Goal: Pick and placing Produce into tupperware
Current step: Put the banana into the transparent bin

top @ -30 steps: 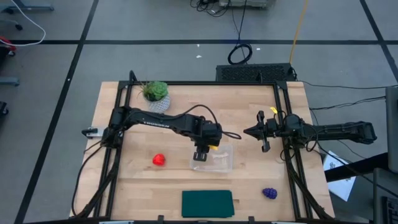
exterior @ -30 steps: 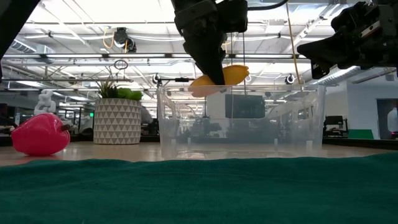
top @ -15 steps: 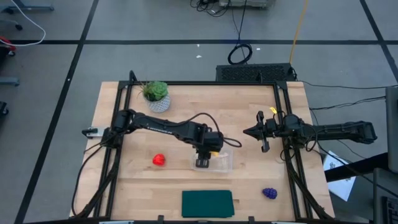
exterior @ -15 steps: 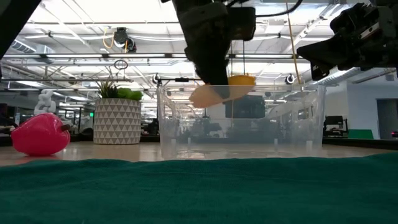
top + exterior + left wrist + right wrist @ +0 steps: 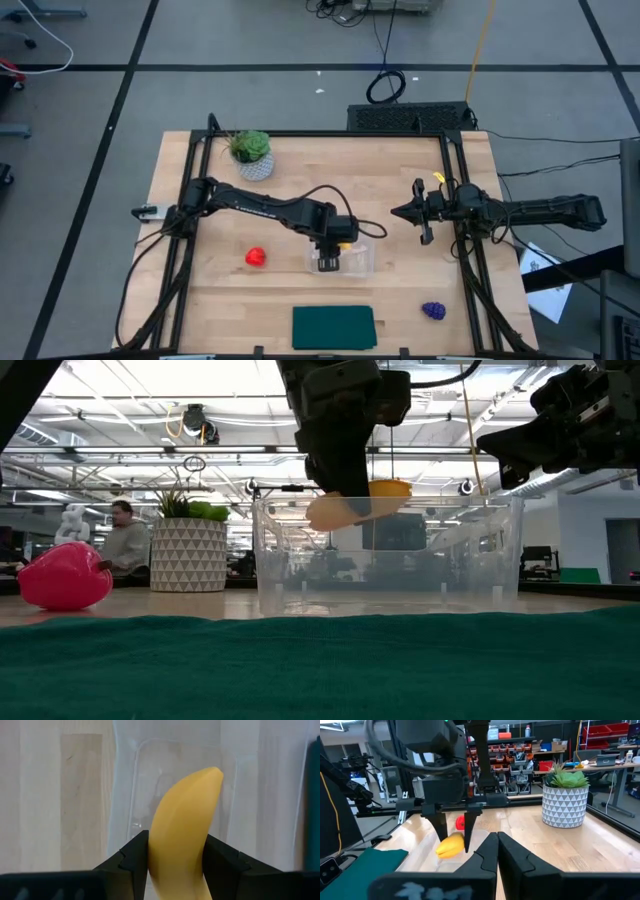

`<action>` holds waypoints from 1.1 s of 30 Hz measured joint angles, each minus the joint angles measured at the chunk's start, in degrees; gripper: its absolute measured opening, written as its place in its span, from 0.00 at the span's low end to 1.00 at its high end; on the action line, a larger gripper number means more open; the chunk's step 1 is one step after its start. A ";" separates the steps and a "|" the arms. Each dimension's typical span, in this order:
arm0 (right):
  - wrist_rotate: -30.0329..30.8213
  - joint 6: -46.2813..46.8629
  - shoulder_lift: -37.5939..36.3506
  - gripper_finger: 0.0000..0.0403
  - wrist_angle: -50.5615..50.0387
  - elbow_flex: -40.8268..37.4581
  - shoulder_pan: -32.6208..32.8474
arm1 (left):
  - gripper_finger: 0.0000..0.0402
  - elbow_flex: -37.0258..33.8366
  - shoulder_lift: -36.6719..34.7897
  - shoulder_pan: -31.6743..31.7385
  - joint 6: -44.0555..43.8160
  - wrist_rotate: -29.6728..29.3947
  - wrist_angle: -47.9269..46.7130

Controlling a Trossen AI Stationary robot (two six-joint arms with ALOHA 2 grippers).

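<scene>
I am reaching my left arm across the wooden table [image 5: 400,180], holding my left gripper [image 5: 326,262] over the clear tupperware [image 5: 390,555]. My jaws are clamping the yellow banana [image 5: 182,830], suspending it at the container's rim. My right gripper [image 5: 423,213] is waiting aloft at the right edge, fingers pressing together, gripping nothing.

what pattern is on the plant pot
White with a dark triangle pattern on the pot; clearest in the right wrist view.
</scene>
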 joint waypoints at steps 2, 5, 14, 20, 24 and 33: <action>-0.01 -0.02 0.00 0.00 0.00 0.00 0.00 | 0.38 0.00 0.00 -0.34 0.89 -0.47 -0.75; 0.00 -0.01 0.00 0.00 0.00 0.00 0.01 | 0.38 0.00 0.00 -0.78 2.36 -1.32 -0.78; 0.00 -0.01 0.00 0.00 -0.02 0.00 0.00 | 0.38 0.02 0.60 -0.91 3.75 -1.56 -1.08; 0.00 0.00 0.32 0.00 -0.18 0.02 0.00 | 0.38 -0.02 2.43 -0.91 4.26 -1.70 -2.50; 0.00 -0.01 0.77 0.00 -0.01 0.00 0.02 | 0.38 0.02 2.84 -0.91 6.09 -1.88 -2.37; 0.00 -0.02 1.11 0.00 -0.02 0.00 0.02 | 0.38 -0.01 4.93 -0.91 7.06 -1.89 -2.01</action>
